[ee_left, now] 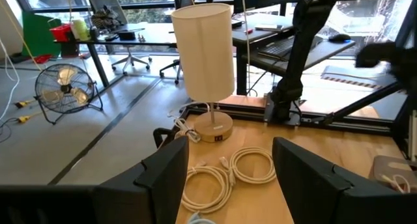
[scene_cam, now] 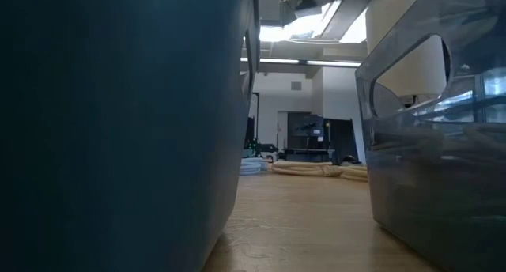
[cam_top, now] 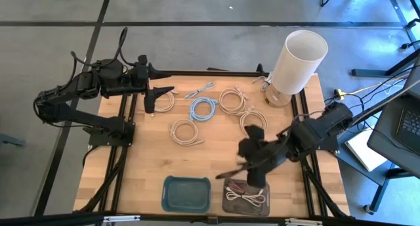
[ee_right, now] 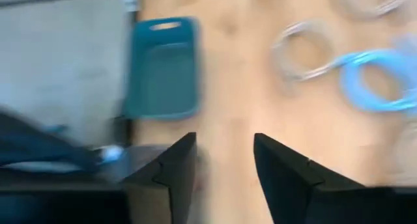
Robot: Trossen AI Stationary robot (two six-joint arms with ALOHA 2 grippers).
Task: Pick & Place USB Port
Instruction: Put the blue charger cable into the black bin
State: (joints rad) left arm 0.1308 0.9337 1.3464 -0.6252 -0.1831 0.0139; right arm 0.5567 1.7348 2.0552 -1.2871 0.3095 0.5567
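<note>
Several coiled cables lie flat on the wooden table: a blue one (cam_top: 203,109) (ee_right: 381,81), beige and white ones (cam_top: 185,131) (cam_top: 231,100) (cam_top: 252,119) (cam_top: 164,100), and a loose grey cable (cam_top: 200,89). The clear grey bin (cam_top: 226,203) holds thin pale cables (cam_top: 246,198). My right gripper (cam_top: 246,170) (ee_right: 225,142) hovers blurred over the table beside that bin, open and empty. My left gripper (cam_top: 161,94) (ee_left: 231,152) waits open above the table's far left part, facing the lamp (ee_left: 203,55).
A teal bin (cam_top: 187,193) (ee_right: 163,68) sits at the near edge, left of the grey bin. A white lamp (cam_top: 295,62) stands at the far right corner. In the low view the teal wall (scene_cam: 118,130) and clear bin (scene_cam: 443,145) frame the coils (scene_cam: 304,169) behind them.
</note>
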